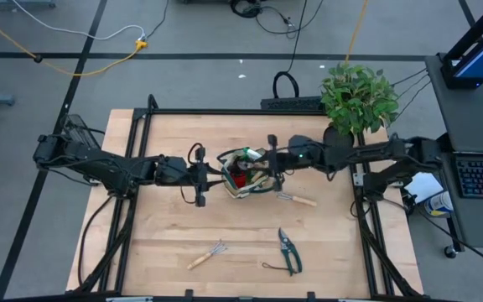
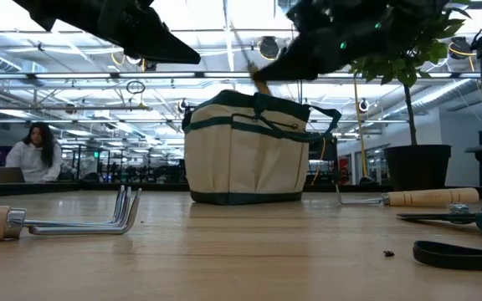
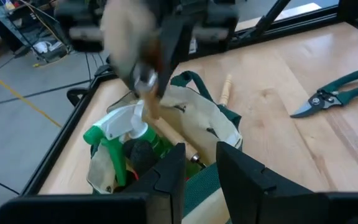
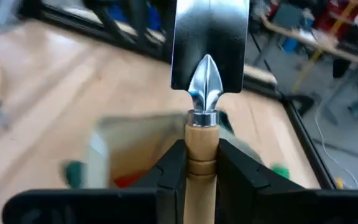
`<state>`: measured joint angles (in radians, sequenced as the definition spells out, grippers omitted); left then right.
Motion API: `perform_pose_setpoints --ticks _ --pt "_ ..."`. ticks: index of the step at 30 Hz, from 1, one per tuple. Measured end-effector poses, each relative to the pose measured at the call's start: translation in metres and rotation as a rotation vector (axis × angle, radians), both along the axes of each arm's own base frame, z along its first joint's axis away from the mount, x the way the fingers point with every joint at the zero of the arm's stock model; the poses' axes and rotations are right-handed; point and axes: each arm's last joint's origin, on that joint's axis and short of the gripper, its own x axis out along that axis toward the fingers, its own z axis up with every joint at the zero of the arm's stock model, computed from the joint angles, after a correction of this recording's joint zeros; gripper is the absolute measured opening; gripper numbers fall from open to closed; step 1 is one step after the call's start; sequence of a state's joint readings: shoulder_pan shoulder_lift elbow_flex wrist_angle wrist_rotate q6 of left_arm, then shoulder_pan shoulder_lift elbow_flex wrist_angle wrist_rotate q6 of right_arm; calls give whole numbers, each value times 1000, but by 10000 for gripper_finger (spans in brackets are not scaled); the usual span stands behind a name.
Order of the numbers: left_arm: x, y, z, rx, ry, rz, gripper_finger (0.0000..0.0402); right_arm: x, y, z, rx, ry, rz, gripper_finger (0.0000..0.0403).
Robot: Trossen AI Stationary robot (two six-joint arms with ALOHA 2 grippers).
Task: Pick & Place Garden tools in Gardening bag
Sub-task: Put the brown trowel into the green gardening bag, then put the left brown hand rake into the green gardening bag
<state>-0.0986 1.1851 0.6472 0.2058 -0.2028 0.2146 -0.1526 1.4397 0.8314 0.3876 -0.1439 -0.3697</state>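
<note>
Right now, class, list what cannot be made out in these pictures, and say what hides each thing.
- Gardening bag contents: low view, hidden by its fabric wall.
- Trowel blade tip: right wrist view, cut off by the top edge.
- Right claw: left wrist view, blurred.
- Pruning shears: low view, cut off by the right edge.
- Rake handle: low view, cut off at left.

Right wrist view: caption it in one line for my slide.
Right pincer shut on a wooden-handled trowel, blade ahead, above the gardening bag.

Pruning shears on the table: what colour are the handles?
Dark green, clearest in the left wrist view: pruning shears.
</note>
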Motion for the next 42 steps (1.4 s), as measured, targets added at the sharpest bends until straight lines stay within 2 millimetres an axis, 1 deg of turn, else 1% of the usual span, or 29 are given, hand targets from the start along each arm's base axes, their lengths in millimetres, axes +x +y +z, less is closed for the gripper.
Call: perform_pose_setpoints --ticks 3,8,13,16,20,24,31,34,38,42 --pt "0 0 0 0 0 0 93 2 -3 -13 -1 77 -57 61" --pt "0 0 -1 1 13 0 93 2 1 -22 -45 156 -88 62" --pt "-1 0 -3 3 35 4 93 0 4 -24 -96 195 -60 63" --pt "-2 0 -5 -6 51 11 93 -1 3 -27 -134 222 -91 63" --pt "-2 0 -5 -31 52 22 93 -2 2 -29 -189 253 -91 66" --pt "-2 0 -5 -33 52 22 93 -2 2 -29 -209 254 -78 88" --pt "-2 0 -5 -50 50 29 93 -2 2 -28 -230 255 -70 155" --pt "-2 0 -5 -50 50 29 93 -2 2 -28 -228 255 -70 177" --pt "-2 0 -5 -50 50 29 93 -2 2 -28 -258 253 -57 193" --pt "-2 0 -5 -50 49 29 93 -1 2 -25 -276 221 -56 195"
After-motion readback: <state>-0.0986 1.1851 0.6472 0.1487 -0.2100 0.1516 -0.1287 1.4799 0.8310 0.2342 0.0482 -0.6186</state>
